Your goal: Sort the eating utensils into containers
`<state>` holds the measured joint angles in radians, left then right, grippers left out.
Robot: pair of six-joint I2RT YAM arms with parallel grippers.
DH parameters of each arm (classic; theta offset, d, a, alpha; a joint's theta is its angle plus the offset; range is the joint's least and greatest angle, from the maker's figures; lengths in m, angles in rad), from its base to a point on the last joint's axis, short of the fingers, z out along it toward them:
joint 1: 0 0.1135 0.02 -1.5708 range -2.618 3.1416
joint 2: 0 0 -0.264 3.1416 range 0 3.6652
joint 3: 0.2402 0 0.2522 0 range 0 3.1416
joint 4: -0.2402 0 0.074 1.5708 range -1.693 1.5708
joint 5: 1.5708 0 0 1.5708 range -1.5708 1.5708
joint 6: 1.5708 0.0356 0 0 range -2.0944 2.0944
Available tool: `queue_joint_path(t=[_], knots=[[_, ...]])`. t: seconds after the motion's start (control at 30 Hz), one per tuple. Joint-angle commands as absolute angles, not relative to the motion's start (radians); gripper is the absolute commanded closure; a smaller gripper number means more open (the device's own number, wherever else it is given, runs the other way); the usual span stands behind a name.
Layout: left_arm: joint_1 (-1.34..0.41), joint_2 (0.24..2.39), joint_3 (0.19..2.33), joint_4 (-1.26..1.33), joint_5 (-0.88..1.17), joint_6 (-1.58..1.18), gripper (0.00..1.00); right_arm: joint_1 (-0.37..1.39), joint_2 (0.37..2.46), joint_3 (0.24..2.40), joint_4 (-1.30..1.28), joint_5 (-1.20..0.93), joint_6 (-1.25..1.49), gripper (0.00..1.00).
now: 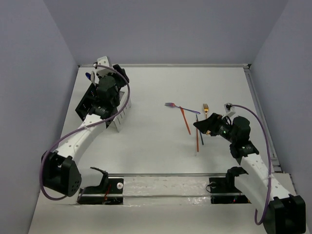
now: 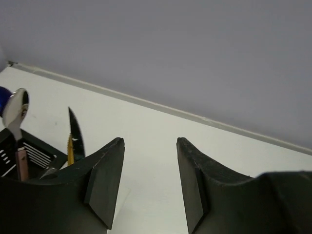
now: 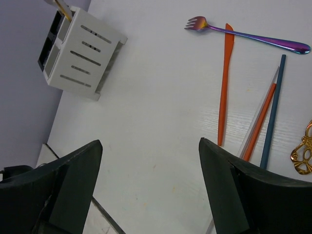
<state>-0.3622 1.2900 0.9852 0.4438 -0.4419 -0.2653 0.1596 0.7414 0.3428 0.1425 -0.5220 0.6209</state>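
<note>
The black caddy (image 1: pixel 89 103) and white caddy (image 1: pixel 122 114) stand joined at the table's left. My left gripper (image 1: pixel 108 87) is open and empty above them. Its wrist view (image 2: pixel 150 142) shows a silver spoon (image 2: pixel 17 109), a knife (image 2: pixel 75 134), a gold fork (image 2: pixel 70 148) and a pink stick (image 2: pixel 22 165) standing in the black caddy (image 2: pixel 34 153). My right gripper (image 1: pixel 201 125) is open and empty (image 3: pixel 150 144) beside loose utensils: a purple fork (image 3: pixel 243 36), an orange piece (image 3: pixel 224 83), a white stick (image 3: pixel 263 100), a thin orange stick (image 3: pixel 260 122), a blue stick (image 3: pixel 273 112) and a gold handle (image 3: pixel 303 153).
The white caddy (image 3: pixel 83 53) shows far off in the right wrist view. A raised rim (image 1: pixel 261 114) runs along the table's right side and a wall (image 1: pixel 165 29) stands behind. A metal rail (image 1: pixel 165 174) crosses the near edge between the arm bases.
</note>
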Motion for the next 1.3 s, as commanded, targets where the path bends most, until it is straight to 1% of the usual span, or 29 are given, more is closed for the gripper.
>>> queue_joint_path(t=[0.0, 0.07, 0.1, 0.13, 0.17, 0.2, 0.3, 0.4, 0.43, 0.63, 0.77, 0.97, 1.27], knots=[[-0.396, 1.203, 1.069, 0.283, -0.185, -0.348, 0.52, 0.176, 0.755, 0.339, 0.192, -0.521, 0.607, 0.22], [-0.405, 1.157, 1.077, 0.197, -0.12, -0.359, 0.52, 0.187, 0.764, 0.347, 0.186, -0.526, 0.601, 0.32], [-0.405, 1.12, 1.065, 0.168, -0.054, -0.371, 0.52, 0.196, 0.768, 0.354, 0.173, -0.517, 0.594, 0.34], [-0.405, 1.1, 1.052, 0.146, -0.025, -0.374, 0.52, 0.196, 0.773, 0.354, 0.167, -0.508, 0.594, 0.36], [-0.405, 1.079, 1.039, 0.123, -0.002, -0.376, 0.52, 0.219, 0.79, 0.363, 0.163, -0.499, 0.583, 0.41], [-0.405, 1.056, 1.02, 0.085, 0.041, -0.379, 0.52, 0.23, 0.801, 0.37, 0.155, -0.485, 0.575, 0.42], [-0.405, 0.956, 0.899, 0.043, 0.162, -0.379, 0.52, 0.305, 0.863, 0.411, 0.114, -0.402, 0.539, 0.43], [-0.405, 0.867, 0.842, 0.015, 0.218, -0.357, 0.51, 0.371, 0.937, 0.462, 0.043, -0.267, 0.494, 0.42], [-0.405, 0.832, 0.813, 0.003, 0.244, -0.353, 0.51, 0.408, 0.998, 0.501, 0.005, -0.199, 0.486, 0.41], [-0.405, 0.727, 0.7, 0.011, 0.29, -0.338, 0.5, 0.43, 1.198, 0.62, -0.106, -0.007, 0.463, 0.4], [-0.405, 0.69, 0.687, 0.008, 0.308, -0.322, 0.5, 0.44, 1.282, 0.673, -0.12, -0.002, 0.463, 0.42], [-0.405, 0.626, 0.686, 0.003, 0.317, -0.302, 0.5, 0.537, 1.403, 0.799, -0.179, 0.138, 0.453, 0.43], [-0.405, 0.572, 0.676, 0.017, 0.379, -0.308, 0.5, 0.587, 1.586, 0.913, -0.282, 0.278, 0.445, 0.45]])
